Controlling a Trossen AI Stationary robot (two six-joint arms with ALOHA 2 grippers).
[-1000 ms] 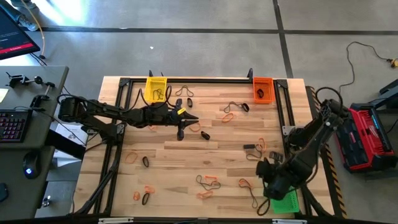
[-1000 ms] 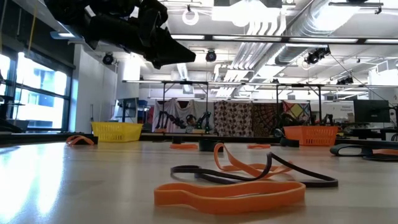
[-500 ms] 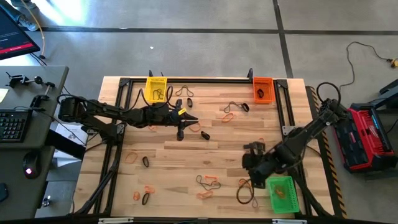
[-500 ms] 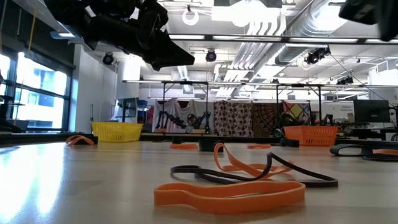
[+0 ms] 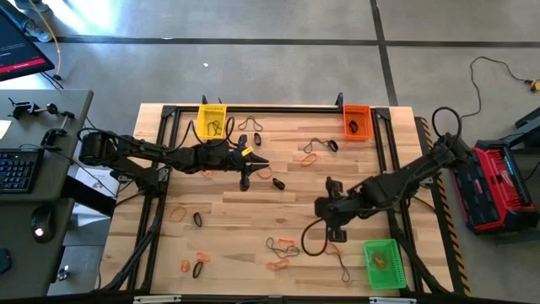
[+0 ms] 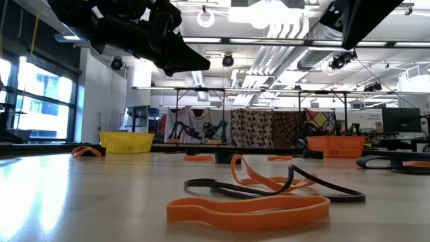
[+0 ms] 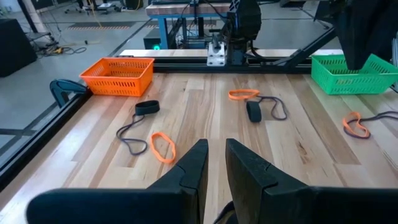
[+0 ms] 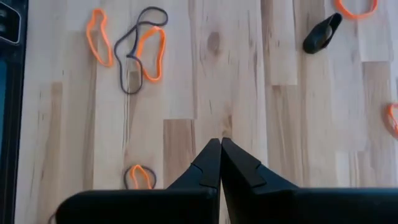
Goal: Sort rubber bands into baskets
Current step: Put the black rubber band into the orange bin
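Many rubber bands lie flat and loose on the wooden table: an orange and dark tangle (image 5: 283, 247), an orange one (image 8: 140, 177), and a large orange one (image 6: 248, 208) near the front. The yellow basket (image 5: 212, 118) stands at the far left, the orange basket (image 5: 357, 121) at the far right, and the green basket (image 5: 381, 262) at the near right. My left gripper (image 7: 216, 158) hovers left of the middle, pointing toward the table's right; its fingers stand a narrow gap apart with nothing seen between the tips. My right gripper (image 8: 221, 142) is shut and slants down above bare wood right of the middle (image 5: 322, 211).
Black frame rails (image 5: 253, 108) run along the table's far edge and down both sides. A red and black case (image 5: 494, 186) sits on the floor to the right. A desk with a keyboard (image 5: 17, 169) stands at the left. A black clump (image 8: 322, 32) lies beyond my right gripper.
My right gripper has swung from above the green basket toward the table's left and far side, out over the middle of the table. It has rolled about its own line on the way and has stayed shut. Its arm now enters the low view at the top right.
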